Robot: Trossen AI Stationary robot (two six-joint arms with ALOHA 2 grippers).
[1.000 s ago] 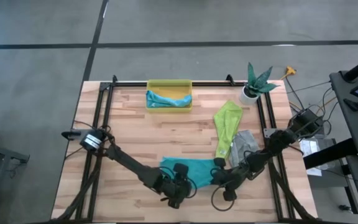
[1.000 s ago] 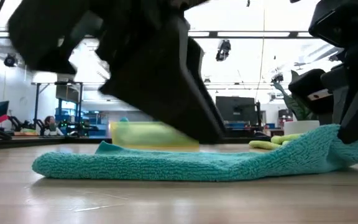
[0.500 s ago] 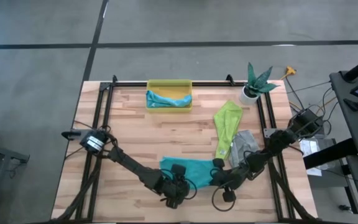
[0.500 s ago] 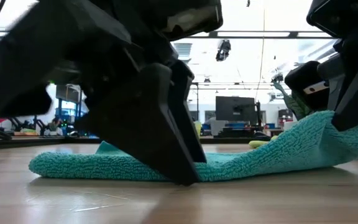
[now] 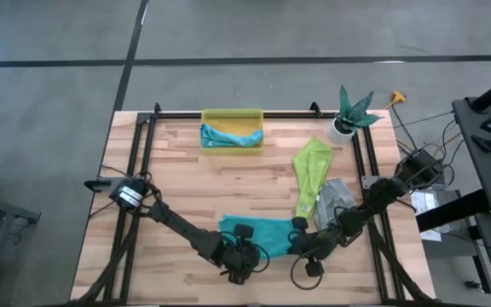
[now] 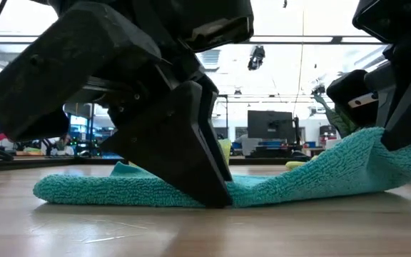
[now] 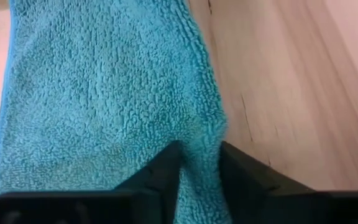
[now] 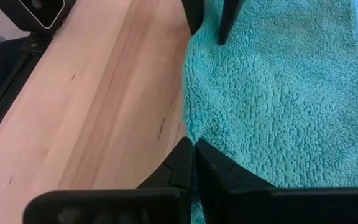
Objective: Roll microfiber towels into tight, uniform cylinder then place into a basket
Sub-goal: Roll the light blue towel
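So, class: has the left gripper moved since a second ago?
Yes. In the low view the left gripper has come down onto the teal towel; earlier it hung higher, level with the yellow basket behind.

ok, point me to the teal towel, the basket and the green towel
teal towel point(image 5: 258, 232): high view, middle of the spread cloth.
basket point(image 5: 232, 112): high view, far rim.
green towel point(image 5: 312, 164): high view, its wide upper part.
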